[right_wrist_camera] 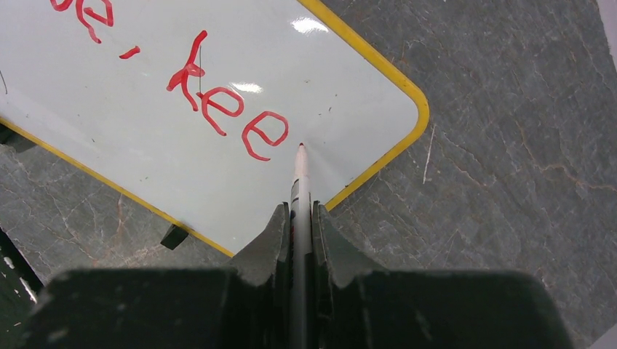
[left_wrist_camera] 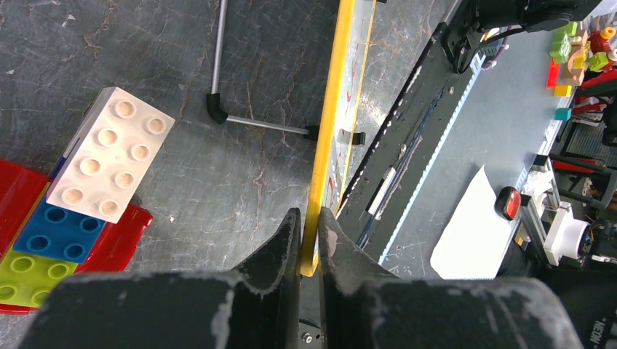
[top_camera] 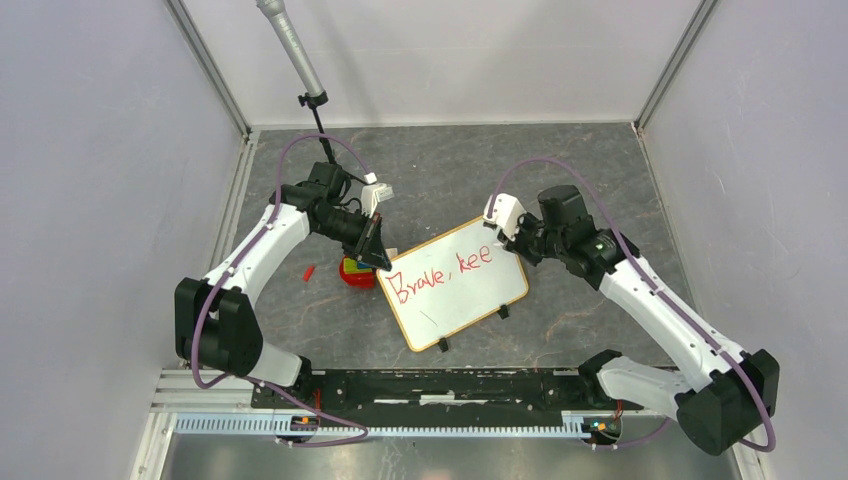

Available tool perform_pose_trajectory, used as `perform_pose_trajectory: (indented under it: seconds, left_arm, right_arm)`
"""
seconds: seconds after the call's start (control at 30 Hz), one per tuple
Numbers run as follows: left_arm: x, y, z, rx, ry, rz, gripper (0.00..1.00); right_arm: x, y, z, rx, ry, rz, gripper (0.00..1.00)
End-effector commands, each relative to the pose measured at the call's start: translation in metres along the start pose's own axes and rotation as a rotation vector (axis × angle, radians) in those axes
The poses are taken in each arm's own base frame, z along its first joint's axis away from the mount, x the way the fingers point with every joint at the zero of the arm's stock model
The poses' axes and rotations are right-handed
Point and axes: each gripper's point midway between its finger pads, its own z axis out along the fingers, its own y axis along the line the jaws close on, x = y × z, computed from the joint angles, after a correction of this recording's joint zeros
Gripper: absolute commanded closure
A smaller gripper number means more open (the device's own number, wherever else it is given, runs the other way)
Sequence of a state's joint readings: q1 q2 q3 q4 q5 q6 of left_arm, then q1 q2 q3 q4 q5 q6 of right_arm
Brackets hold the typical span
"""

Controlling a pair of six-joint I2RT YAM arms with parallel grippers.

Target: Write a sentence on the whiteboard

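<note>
The whiteboard (top_camera: 470, 302) lies tilted on the grey table, with a yellow-tan frame and small black clip feet. Red lettering (top_camera: 440, 275) on it reads "Brave, kee". My left gripper (top_camera: 378, 258) is shut on the board's left frame edge; the left wrist view shows the yellow frame (left_wrist_camera: 331, 109) pinched between my left gripper's (left_wrist_camera: 311, 225) fingers. My right gripper (top_camera: 520, 240) is shut on a thin white marker (right_wrist_camera: 300, 174). In the right wrist view the right gripper (right_wrist_camera: 300, 214) holds the marker's red tip on the whiteboard (right_wrist_camera: 145, 160), just right of the last "e" of the lettering (right_wrist_camera: 225, 109).
A red tray (top_camera: 355, 272) with stacked bricks sits left of the board; a white brick (left_wrist_camera: 109, 153) tops blue and green ones. A small red cap (top_camera: 309, 271) lies on the table. A microphone stand (top_camera: 300, 60) rises at the back left. A black rail (top_camera: 430, 385) runs along the near edge.
</note>
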State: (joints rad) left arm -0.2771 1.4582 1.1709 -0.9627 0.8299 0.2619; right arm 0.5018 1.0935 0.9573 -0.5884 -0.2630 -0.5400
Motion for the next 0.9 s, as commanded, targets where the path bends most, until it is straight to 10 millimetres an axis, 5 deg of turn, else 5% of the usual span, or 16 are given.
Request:
perform_pose_trajectory:
  seconds: [0.0,0.6,0.87]
  left_arm:
    - [-0.002,0.003,-0.002,-0.025,-0.006,0.010,0.98]
    - [0.000,0.004,-0.001,-0.027,-0.001,0.008,0.98]
    - [0.000,0.004,0.000,-0.027,0.000,0.008,0.98]
  right_arm:
    - [-0.016,-0.009,0.001,0.018,-0.047,-0.010,1.00]
    - [0.007,-0.008,0.013,0.017,0.028,-0.014,1.00]
    - [0.005,-0.027,0.004,0.108,0.032,-0.022,1.00]
